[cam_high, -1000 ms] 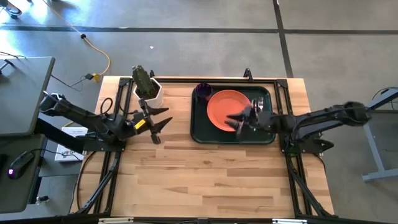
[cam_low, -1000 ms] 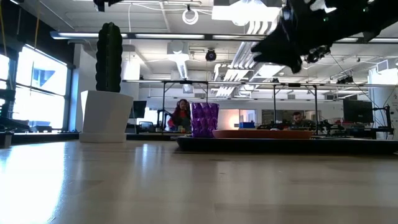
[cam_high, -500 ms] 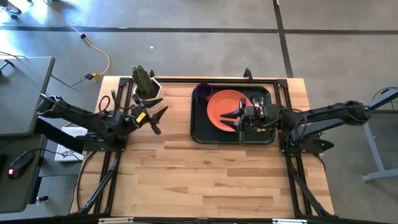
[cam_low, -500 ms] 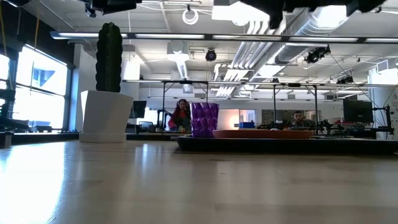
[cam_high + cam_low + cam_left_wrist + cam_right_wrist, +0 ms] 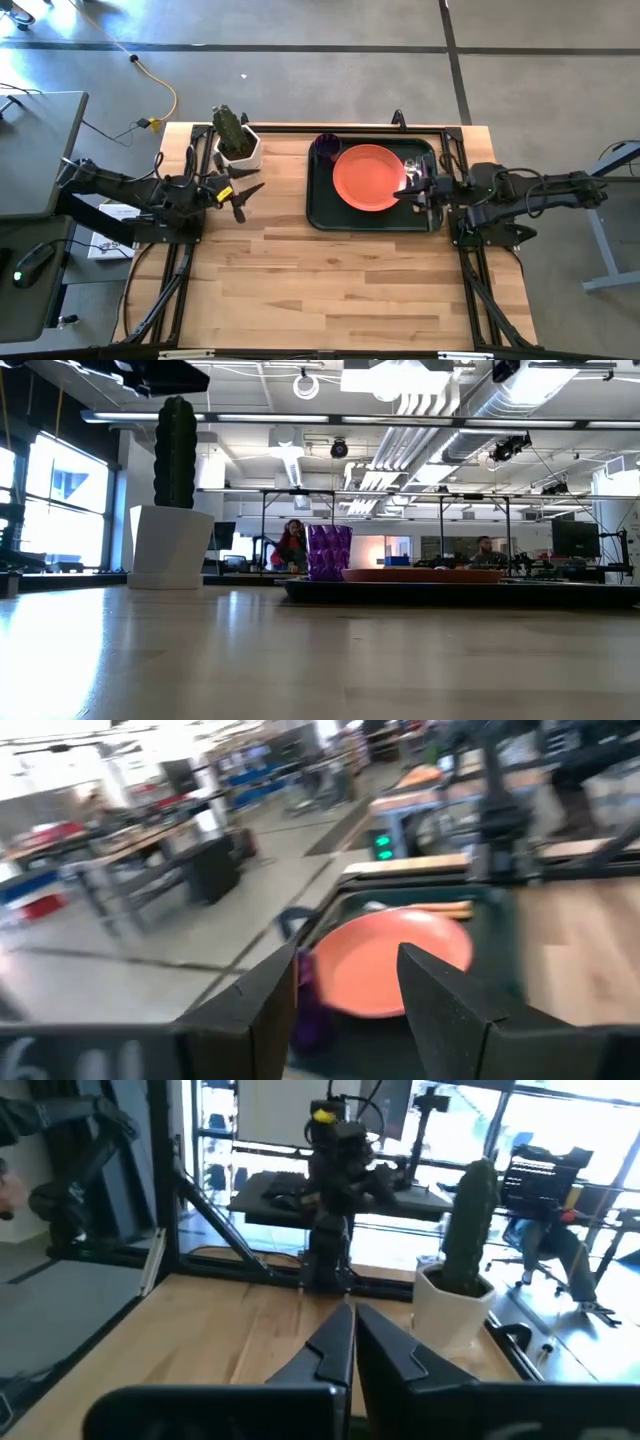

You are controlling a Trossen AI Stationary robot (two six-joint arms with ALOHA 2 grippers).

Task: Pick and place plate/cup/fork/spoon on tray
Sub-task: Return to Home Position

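Observation:
The orange-red plate [image 5: 368, 177] lies flat in the dark green tray [image 5: 325, 215]. The purple cup [image 5: 327, 147] stands upright in the tray's far left corner. Metal cutlery ends [image 5: 413, 164] show on the tray to the right of the plate. An orange handle [image 5: 440, 907] also shows there; fork or spoon, I cannot tell. My right gripper [image 5: 400, 192] is shut and empty, raised over the tray's right part. My left gripper [image 5: 246, 200] stands open and empty near the cactus pot, left of the tray.
A white pot with a green cactus [image 5: 236, 142] stands at the table's far left, close to my left gripper. Bare wood [image 5: 330, 290] takes up the near half of the table. People sit in the room beyond [image 5: 290, 548].
My right gripper has drawn back from over the plate toward the table's right edge, risen out of the low view, and shut. My left gripper has pulled back a little toward the table's left edge, staying open. The plate, cup and tray have not moved.

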